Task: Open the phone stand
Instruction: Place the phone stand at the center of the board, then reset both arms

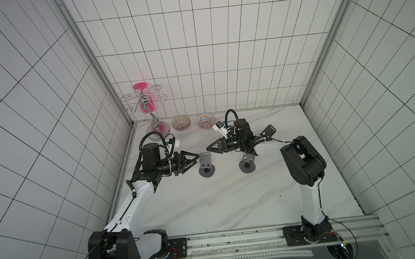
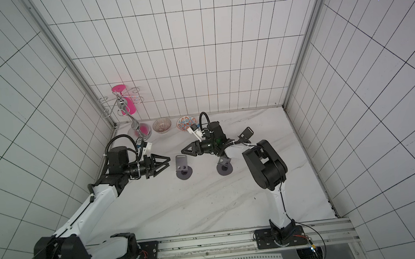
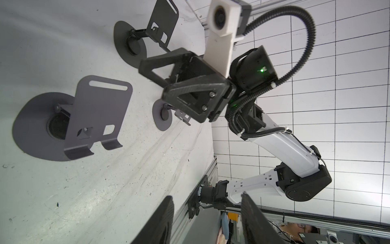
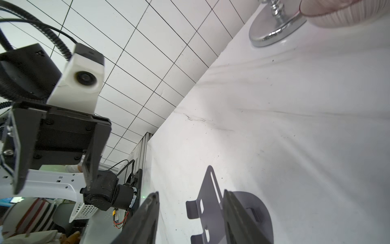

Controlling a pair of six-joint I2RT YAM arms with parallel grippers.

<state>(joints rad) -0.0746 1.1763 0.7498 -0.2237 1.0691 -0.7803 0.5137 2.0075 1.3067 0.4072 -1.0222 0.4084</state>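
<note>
Looking across, I see the left gripper (image 1: 196, 159), jaws spread, just beside the phone stand (image 1: 205, 162), whose plate stands raised off its round base; the right gripper (image 1: 208, 149) hovers near its top, jaws spread too.

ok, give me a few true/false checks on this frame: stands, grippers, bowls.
1. Four stands are on the table. True: middle stand, second stand, third stand, fourth stand.
2. The left gripper is shut on the middle stand. False: it is open and empty, beside that stand.
3. Two bowls sit at the back of the table. True: brown bowl, patterned bowl.
4. The middle stand is folded flat. False: its plate is raised off the base.
5. The right gripper holds a bowl. False: it is open and empty.
</note>
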